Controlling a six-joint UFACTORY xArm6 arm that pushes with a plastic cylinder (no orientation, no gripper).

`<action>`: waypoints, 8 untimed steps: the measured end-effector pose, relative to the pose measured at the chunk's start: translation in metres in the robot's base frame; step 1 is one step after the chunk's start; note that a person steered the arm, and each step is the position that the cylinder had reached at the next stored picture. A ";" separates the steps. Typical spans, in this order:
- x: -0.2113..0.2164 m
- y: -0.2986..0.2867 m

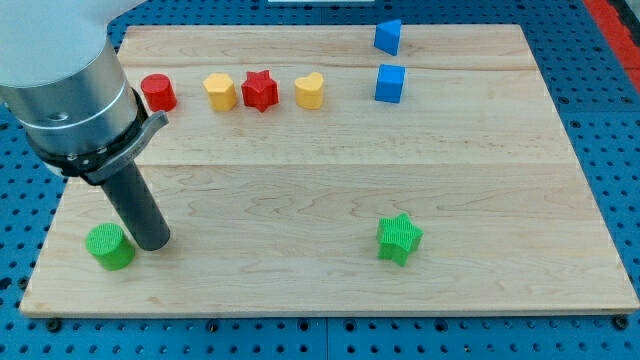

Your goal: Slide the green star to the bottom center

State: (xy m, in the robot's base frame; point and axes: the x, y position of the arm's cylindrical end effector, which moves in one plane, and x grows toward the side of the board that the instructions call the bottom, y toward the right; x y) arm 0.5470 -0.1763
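Observation:
The green star (399, 238) lies on the wooden board (330, 180) in its lower part, right of the middle. My tip (153, 242) rests on the board at the lower left, far to the left of the star. It stands just right of a green cylinder (109, 246), close to it or touching; I cannot tell which.
Along the view's top stand a red cylinder (158, 92), a yellow hexagon (219, 91), a red star (260, 90) and a yellow heart (310, 90). A blue cube (390, 83) and a blue triangle block (388, 37) are at the top right.

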 end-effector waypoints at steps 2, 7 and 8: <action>-0.007 0.036; -0.029 0.239; -0.028 0.180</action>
State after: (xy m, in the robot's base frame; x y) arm 0.5192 0.0041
